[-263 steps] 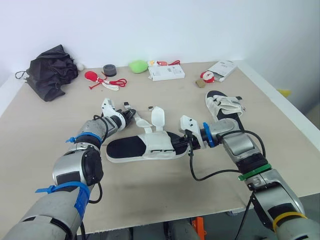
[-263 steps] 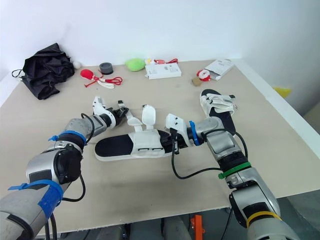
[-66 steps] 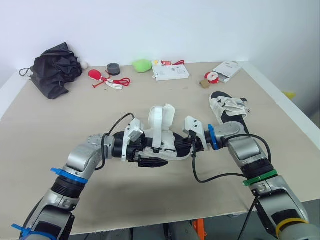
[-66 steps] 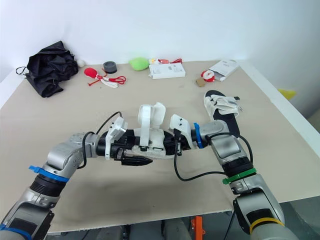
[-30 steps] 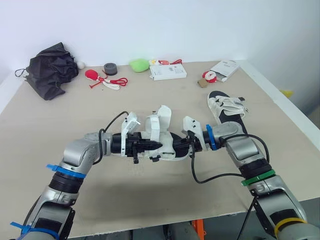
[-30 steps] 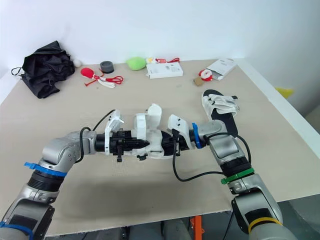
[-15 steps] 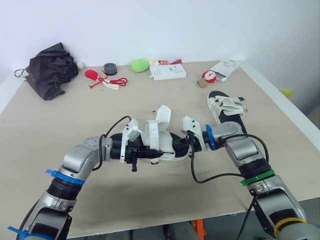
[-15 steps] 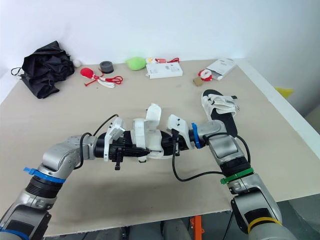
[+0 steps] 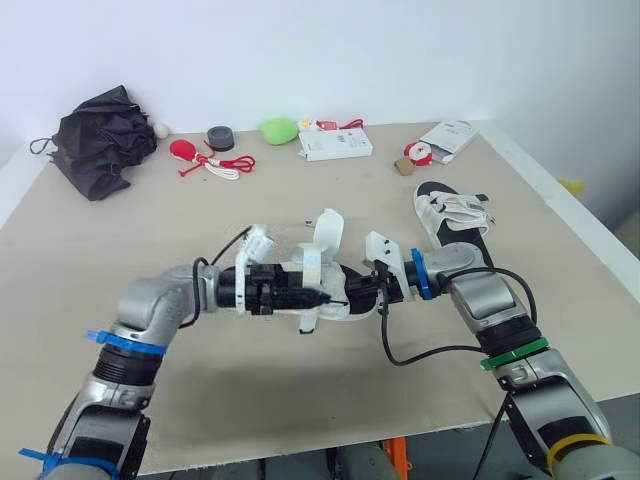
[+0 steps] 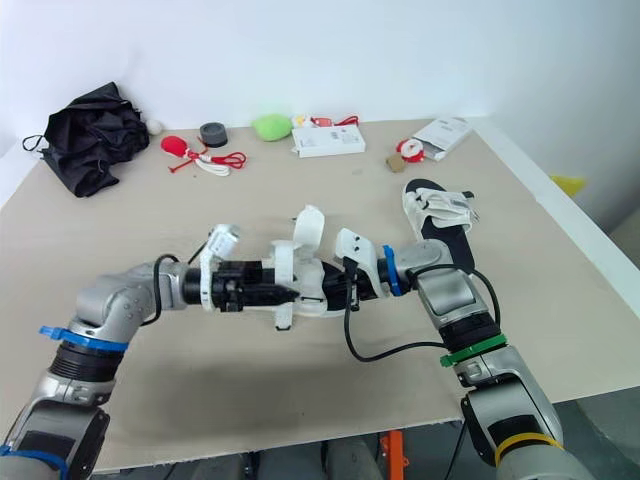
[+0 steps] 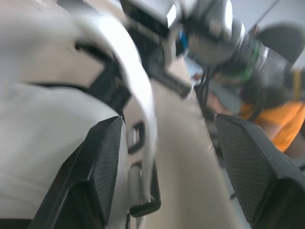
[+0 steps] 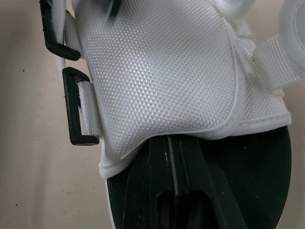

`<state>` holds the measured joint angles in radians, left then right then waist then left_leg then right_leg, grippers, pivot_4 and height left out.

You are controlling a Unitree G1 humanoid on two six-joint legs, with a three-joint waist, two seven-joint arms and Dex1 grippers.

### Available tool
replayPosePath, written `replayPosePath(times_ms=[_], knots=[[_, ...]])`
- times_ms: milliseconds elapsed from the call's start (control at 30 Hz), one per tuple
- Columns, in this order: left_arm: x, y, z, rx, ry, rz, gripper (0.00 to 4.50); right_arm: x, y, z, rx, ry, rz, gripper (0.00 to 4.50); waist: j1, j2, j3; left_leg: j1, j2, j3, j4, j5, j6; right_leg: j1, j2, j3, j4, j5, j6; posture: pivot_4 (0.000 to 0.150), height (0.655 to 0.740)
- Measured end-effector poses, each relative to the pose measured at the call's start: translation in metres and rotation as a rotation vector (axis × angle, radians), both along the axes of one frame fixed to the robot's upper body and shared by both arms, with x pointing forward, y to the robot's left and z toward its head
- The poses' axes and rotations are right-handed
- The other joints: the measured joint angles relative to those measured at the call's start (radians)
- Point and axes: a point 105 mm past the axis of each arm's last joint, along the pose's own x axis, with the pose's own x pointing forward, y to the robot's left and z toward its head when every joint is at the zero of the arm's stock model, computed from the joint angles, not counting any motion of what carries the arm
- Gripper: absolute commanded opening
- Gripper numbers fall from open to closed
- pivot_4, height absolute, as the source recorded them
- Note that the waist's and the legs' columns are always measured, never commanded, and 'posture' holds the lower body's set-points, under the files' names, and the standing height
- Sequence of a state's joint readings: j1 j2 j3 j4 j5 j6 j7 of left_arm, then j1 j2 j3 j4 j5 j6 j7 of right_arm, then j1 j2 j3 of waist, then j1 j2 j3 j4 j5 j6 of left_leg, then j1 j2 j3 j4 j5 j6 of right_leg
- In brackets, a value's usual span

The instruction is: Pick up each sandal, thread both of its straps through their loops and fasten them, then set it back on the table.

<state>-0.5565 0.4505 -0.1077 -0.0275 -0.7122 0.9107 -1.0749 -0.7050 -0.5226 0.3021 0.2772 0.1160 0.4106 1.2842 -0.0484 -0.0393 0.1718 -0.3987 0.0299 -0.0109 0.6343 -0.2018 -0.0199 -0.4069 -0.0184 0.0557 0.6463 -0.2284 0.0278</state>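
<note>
- Sandal [image 9: 345, 296]: over the middle of the table [image 9: 300, 400], spanning between both grippers; one white strap [image 9: 327, 232] stands upright.
- Right gripper [image 9: 374, 290]: pressed together on the black sole at the sandal's end.
- Left gripper [image 9: 312, 297]: fingers [image 11: 102, 162] spread, with a strap lying between them and not pinched.
- Black loops [image 12: 78, 119]: at the white upper's edge, one with a white strap through it.
- Second sandal [image 9: 452, 218]: flat on the table, well apart to the right.
</note>
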Motion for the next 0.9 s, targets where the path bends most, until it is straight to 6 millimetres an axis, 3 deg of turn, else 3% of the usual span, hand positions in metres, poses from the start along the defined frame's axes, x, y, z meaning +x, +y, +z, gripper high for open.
replayPosePath(times_ms=[133, 233, 267, 300, 433, 567, 767, 900], knots=[[0.011, 0.034, 0.028, -0.052, 0.036, 0.066, 3.18, 0.0, 0.001, 0.0, 0.002, 0.002, 0.006, 0.0, -0.002, 0.0, 0.0, 0.0, 0.0, 0.0, -0.001, 0.0, 0.0, 0.0, 0.001, 0.0, 0.0, 0.0, 0.0, 0.15, 0.74], [0.009, 0.051, 0.03, -0.006, -0.032, 0.066, 3.18, -0.001, 0.001, 0.0, 0.003, 0.002, 0.008, 0.0, -0.003, 0.0, 0.0, 0.0, 0.001, 0.0, -0.001, 0.0, -0.001, -0.001, 0.001, 0.0, 0.0, -0.001, -0.001, 0.15, 0.74], [0.002, 0.071, 0.027, 0.05, -0.081, 0.059, 3.18, -0.001, 0.001, 0.0, 0.003, 0.003, 0.011, 0.0, -0.003, 0.0, 0.0, 0.0, 0.001, 0.001, -0.001, -0.001, -0.001, -0.001, 0.0, 0.0, 0.0, -0.001, -0.002, 0.15, 0.74], [0.0, 0.074, 0.027, 0.052, -0.082, 0.055, 3.18, -0.001, 0.001, 0.0, 0.003, 0.003, 0.01, 0.0, -0.002, 0.0, 0.0, 0.0, 0.001, 0.001, -0.001, -0.001, -0.001, -0.001, 0.0, 0.0, 0.0, -0.001, -0.002, 0.15, 0.74], [-0.014, 0.076, 0.02, 0.068, -0.119, 0.001, 3.18, 0.0, 0.003, 0.0, 0.005, 0.003, 0.014, 0.0, -0.005, 0.0, 0.0, 0.0, 0.002, 0.003, -0.001, -0.001, -0.001, -0.002, -0.001, 0.001, 0.0, -0.001, -0.002, 0.15, 0.74], [-0.044, 0.069, -0.021, 0.143, -0.115, -0.098, 3.18, 0.0, 0.004, 0.0, 0.008, 0.008, 0.026, 0.0, -0.005, -0.001, 0.001, 0.003, 0.002, 0.004, -0.006, -0.001, -0.001, -0.002, -0.001, 0.001, 0.0, -0.002, -0.004, 0.15, 0.74], [-0.052, 0.059, -0.04, 0.171, -0.167, -0.121, 3.18, 0.0, 0.004, 0.0, 0.009, 0.007, 0.023, 0.0, -0.003, -0.001, 0.0, 0.004, 0.003, 0.005, -0.006, -0.001, -0.001, -0.002, 0.0, 0.001, 0.0, -0.002, -0.005, 0.15, 0.74], [-0.043, 0.054, -0.045, 0.176, -0.226, -0.073, 3.18, -0.001, 0.004, 0.0, 0.009, 0.005, 0.022, 0.0, -0.002, -0.001, 0.0, 0.004, 0.003, 0.005, -0.006, -0.001, -0.001, -0.002, 0.0, 0.002, 0.0, -0.002, -0.005, 0.15, 0.74]])
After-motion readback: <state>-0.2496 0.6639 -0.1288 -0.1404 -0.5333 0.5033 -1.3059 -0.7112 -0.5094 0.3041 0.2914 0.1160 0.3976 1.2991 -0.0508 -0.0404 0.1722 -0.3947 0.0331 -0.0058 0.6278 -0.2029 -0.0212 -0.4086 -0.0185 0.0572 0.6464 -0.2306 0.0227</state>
